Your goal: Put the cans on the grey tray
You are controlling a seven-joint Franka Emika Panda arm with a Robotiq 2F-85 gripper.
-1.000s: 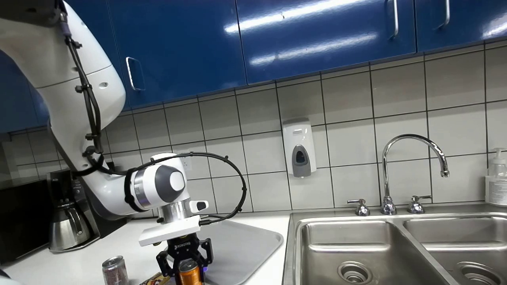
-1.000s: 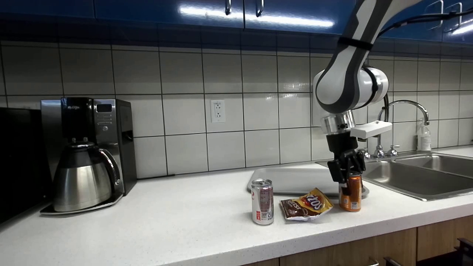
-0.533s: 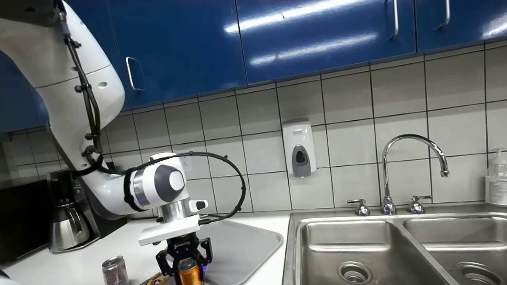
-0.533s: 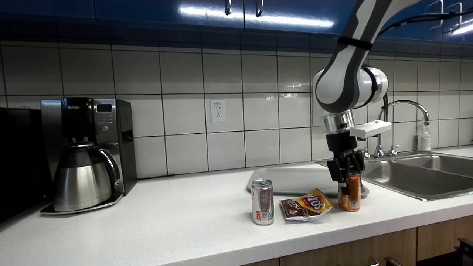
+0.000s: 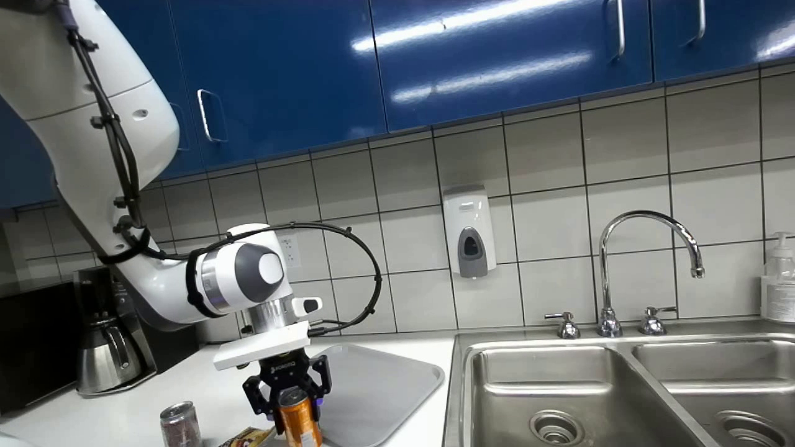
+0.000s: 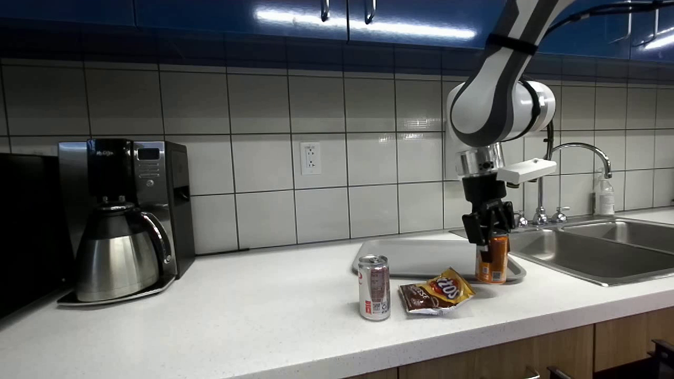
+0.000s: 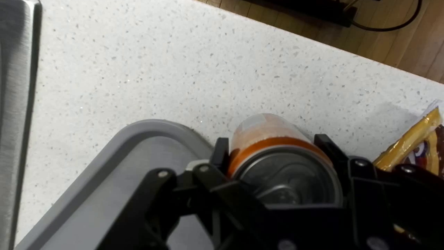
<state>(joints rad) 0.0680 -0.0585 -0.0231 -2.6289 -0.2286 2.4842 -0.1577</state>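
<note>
Blue cabinets (image 6: 210, 18) overhang a speckled counter (image 6: 226, 310); the end effector (image 7: 273, 150) clamps an orange can (image 6: 500, 263).

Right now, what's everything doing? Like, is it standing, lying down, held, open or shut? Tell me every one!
grey tray: flat on the counter.
fingers: closed on the orange can.
orange can: held, not yet on the grey tray.
silver can: standing upright on the counter.
snack bag: lying down; can't tell if it's opened.
coffee pot: standing in the coffee maker.
faucet: no water showing.
blue cupboard doors: shut.
</note>
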